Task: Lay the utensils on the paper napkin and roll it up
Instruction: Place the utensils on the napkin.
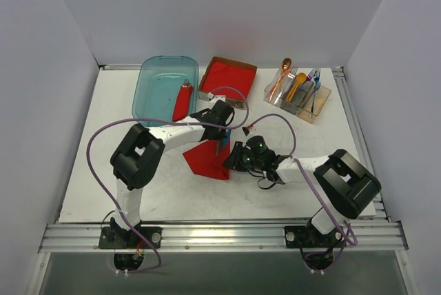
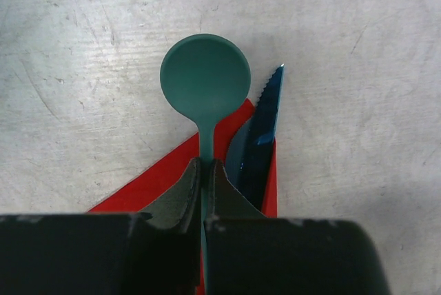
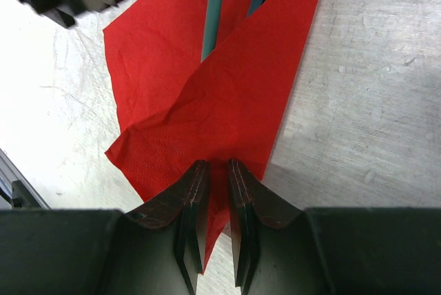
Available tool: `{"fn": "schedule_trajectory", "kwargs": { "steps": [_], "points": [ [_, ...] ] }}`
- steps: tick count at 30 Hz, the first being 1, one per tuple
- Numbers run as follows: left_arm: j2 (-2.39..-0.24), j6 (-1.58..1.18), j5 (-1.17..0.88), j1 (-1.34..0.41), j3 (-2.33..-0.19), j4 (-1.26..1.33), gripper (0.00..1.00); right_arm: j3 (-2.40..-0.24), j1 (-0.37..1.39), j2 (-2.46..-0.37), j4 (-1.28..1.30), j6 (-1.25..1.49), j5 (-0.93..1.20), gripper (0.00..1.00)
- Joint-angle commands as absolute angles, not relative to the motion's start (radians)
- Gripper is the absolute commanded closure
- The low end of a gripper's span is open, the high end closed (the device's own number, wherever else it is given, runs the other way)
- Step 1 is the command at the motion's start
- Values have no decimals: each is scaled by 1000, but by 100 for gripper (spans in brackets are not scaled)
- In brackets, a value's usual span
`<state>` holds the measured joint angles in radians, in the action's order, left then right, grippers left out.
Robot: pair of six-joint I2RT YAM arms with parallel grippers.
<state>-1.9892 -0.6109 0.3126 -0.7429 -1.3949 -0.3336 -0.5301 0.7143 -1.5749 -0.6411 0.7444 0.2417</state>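
Teal spoon (image 2: 204,81) clamped in closed left end effector (image 2: 205,166).

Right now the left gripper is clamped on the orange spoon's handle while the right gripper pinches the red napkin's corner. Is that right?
Not quite. The left wrist view shows the left gripper clamped on the teal spoon, not an orange one. The right gripper does pinch the red napkin at its corner, as the right wrist view shows.

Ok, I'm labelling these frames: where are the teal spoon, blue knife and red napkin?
Spoon (image 2: 204,78): left wrist view, middle of its bowl.
Knife (image 2: 265,119): left wrist view, on the serrated blade.
Napkin (image 3: 234,112): right wrist view, on the folded flap.
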Motion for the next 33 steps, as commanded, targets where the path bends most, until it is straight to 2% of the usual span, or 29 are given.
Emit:
{"fn": "schedule_trajectory", "kwargs": {
  "steps": [1,17,19,23,31,33],
  "points": [
    [-2011,-620,313,-753,-1451,-376,98,-526,716,-1543,-676,749,225,82],
    [-2056,-615,262,-772,-1488,-411,96,-531,716,-1560,-687,749,235,82],
    [-2062,-614,261,-772,-1499,-422,92,-532,718,-1562,-687,750,235,82],
    [-2063,-611,267,-770,-1502,-433,77,-535,716,-1563,-686,752,236,82],
    [-2059,-609,255,-770,-1500,-434,73,-532,716,-1563,-684,752,233,82],
    [-2054,-609,261,-770,-1499,-437,70,-532,718,-1562,-684,752,233,82]
  ]
}}
